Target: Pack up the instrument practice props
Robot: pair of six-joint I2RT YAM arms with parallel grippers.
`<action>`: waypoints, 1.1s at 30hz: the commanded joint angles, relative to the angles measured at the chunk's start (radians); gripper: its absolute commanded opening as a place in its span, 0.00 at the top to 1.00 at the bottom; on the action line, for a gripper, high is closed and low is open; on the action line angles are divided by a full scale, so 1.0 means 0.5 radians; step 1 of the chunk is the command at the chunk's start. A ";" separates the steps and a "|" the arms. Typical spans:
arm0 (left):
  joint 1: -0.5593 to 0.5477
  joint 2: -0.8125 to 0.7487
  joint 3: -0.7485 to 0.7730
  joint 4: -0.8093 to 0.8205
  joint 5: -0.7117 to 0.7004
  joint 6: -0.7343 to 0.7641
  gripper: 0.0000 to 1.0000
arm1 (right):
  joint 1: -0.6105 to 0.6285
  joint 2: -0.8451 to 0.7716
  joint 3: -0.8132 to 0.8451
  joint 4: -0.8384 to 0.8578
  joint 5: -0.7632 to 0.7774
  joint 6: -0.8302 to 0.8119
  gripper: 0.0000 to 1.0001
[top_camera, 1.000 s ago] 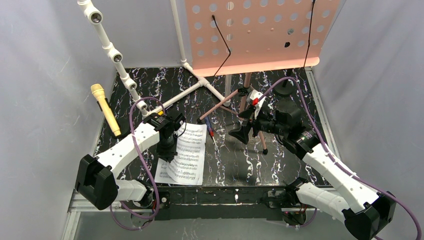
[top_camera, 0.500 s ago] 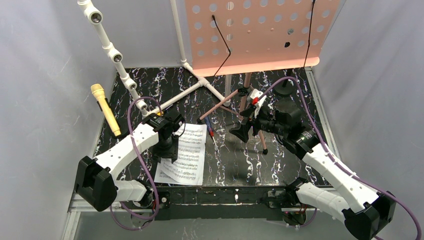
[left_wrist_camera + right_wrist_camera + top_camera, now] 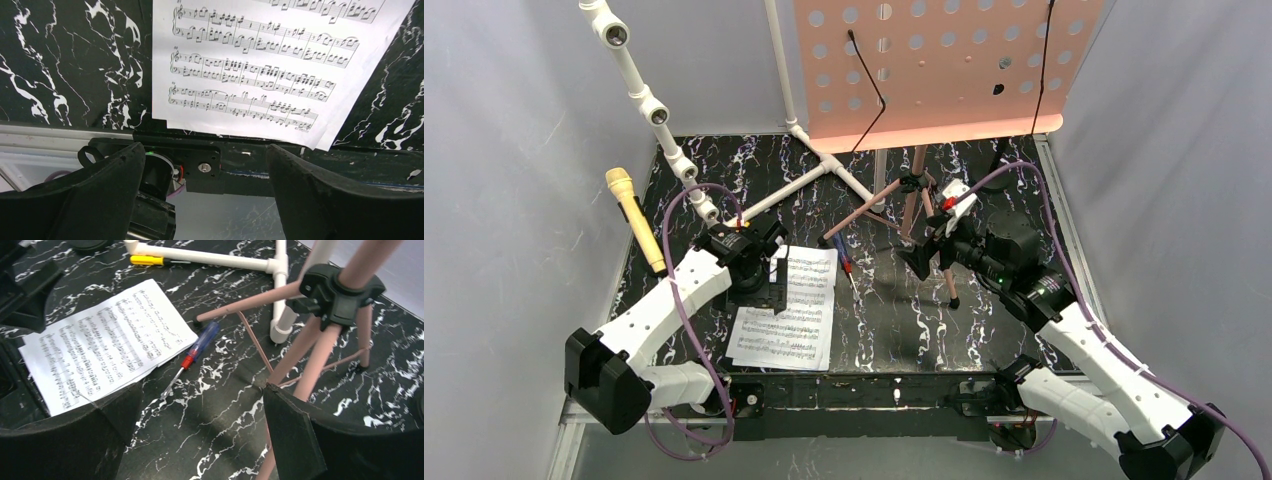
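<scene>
Both sets of jaws wide, nothing held.
Left gripper (image 3: 203, 150) points steeply down, arm bent at elbow; right gripper (image 3: 200, 390) reaches forward-left, tilted downward.

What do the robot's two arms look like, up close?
The left arm and right arm are white shells with black joints; a purple cable loops along each. The left hand and right hand are black, each with two broad wedge-shaped fingers.

White arms (image 3: 674, 298), black joints (image 3: 609, 372), purple cables (image 3: 666, 222)
</scene>
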 commanded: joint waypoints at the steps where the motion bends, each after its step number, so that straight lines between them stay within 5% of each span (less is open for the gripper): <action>1: 0.005 -0.074 0.097 -0.008 -0.132 0.048 0.09 | 0.013 -0.076 -0.027 0.090 0.246 0.028 0.01; 13: 0.082 -0.198 0.071 0.547 -0.083 0.316 0.02 | 0.012 -0.098 -0.136 0.216 0.628 0.080 0.01; 33: 0.240 0.219 0.240 1.663 0.901 0.515 0.02 | 0.009 0.224 -0.323 1.049 0.858 0.532 0.04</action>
